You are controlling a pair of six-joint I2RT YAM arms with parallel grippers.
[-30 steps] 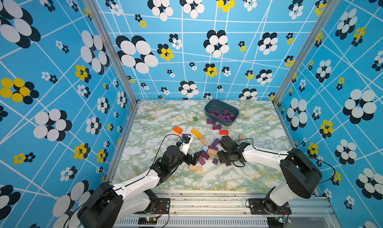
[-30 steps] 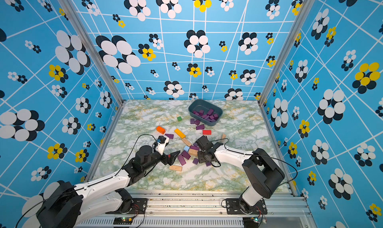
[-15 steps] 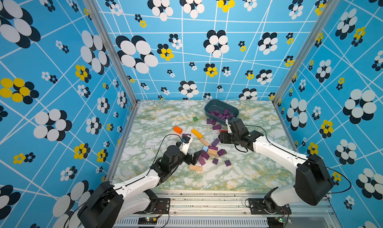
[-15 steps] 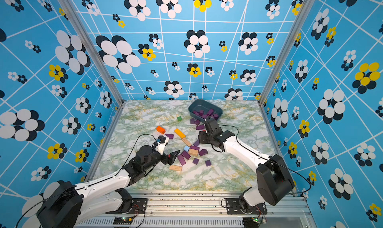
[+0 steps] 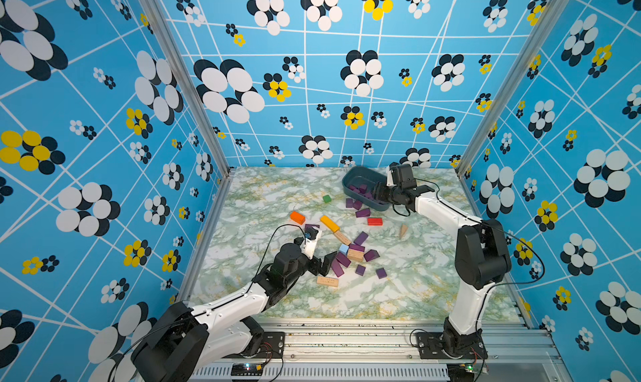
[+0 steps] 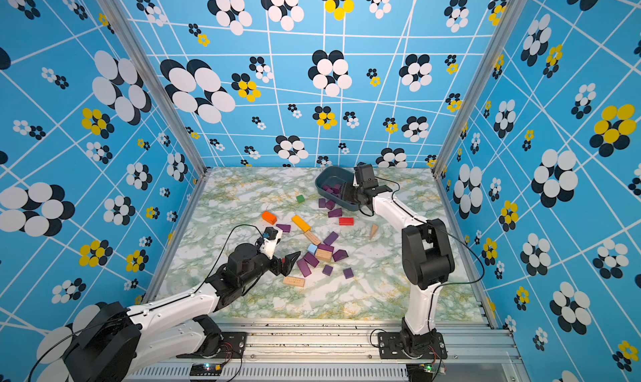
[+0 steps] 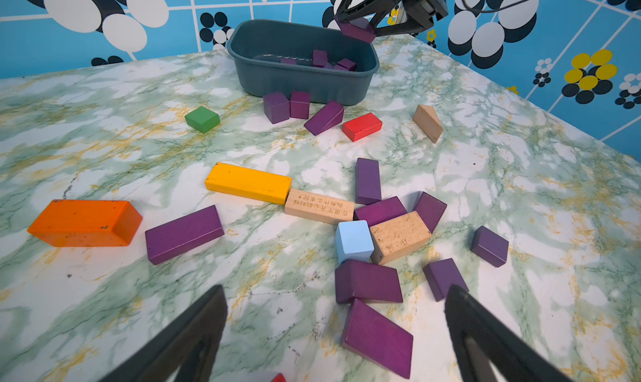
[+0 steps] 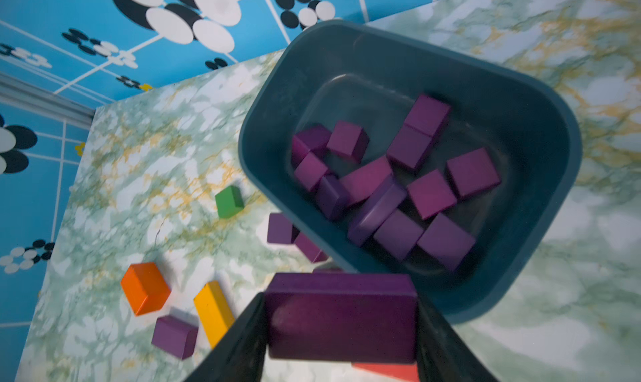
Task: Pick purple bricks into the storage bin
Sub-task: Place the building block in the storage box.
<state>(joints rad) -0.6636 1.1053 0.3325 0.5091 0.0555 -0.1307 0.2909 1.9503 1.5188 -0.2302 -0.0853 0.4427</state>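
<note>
- We see the R gripper (image 8: 341, 328) clamped on a purple brick (image 8: 341, 314), just over the storage bin (image 8: 520, 120) rim.
- L gripper (image 7: 334, 290): jaws wide apart, by loose purple bricks (image 7: 367, 281).

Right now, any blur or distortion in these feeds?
Right wrist: soft throughout, likely motion blur; held purple brick and storage bin edges smear. Left wrist: crisp on the orange block, only its own jaws look soft. Both top views: sharp, evenly lit, walls stretched by the wide angle.
</note>
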